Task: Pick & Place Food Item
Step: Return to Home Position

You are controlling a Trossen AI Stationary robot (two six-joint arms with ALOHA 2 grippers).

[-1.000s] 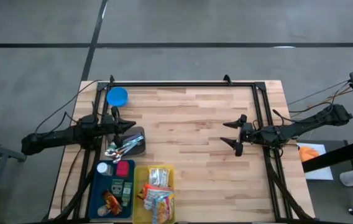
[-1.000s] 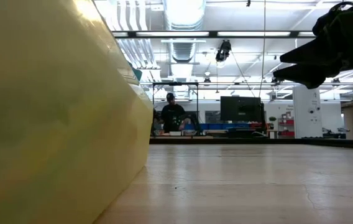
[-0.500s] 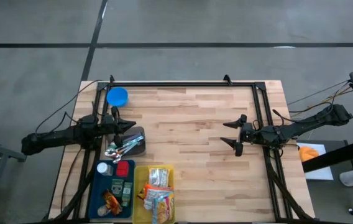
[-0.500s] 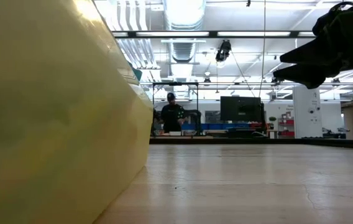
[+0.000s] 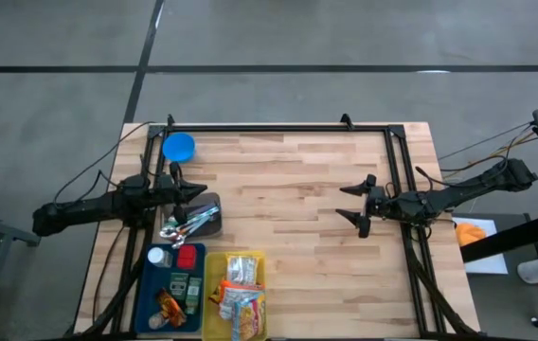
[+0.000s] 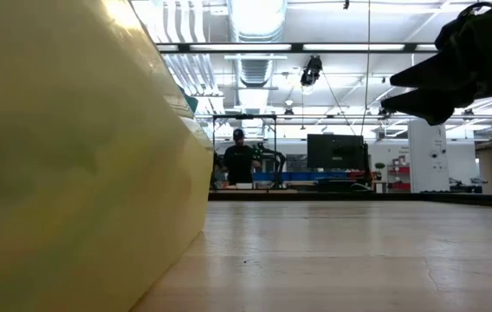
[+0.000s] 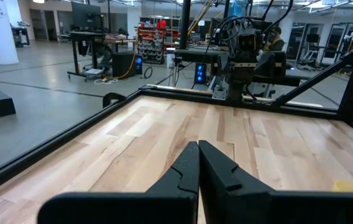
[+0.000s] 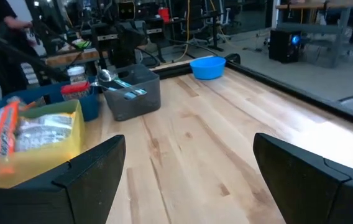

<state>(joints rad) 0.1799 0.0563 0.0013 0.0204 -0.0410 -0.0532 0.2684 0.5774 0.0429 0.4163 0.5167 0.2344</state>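
Observation:
The food items are snack packets [image 5: 239,301] lying in a yellow bin [image 5: 210,284] at the table's near left; they also show in the right wrist view [image 8: 21,127]. My left gripper [image 5: 196,190] hovers shut over the table's left side, just behind a grey bin, its fingers [image 7: 198,163] closed together with nothing between them. My right gripper [image 5: 345,203] hovers open over the table's right side, pointing toward the left; its fingers [image 8: 102,163] stand wide apart with nothing between them. It also shows at the top right of the low view [image 6: 415,91].
A grey bin [image 5: 203,216] of utensils stands next to a blue tray [image 5: 146,284] holding small jars and packets. A blue bowl [image 5: 178,147] sits at the far left corner. A black frame [image 5: 278,128] rims the table. Bare wood lies between the arms. A person [image 6: 239,160] stands far behind.

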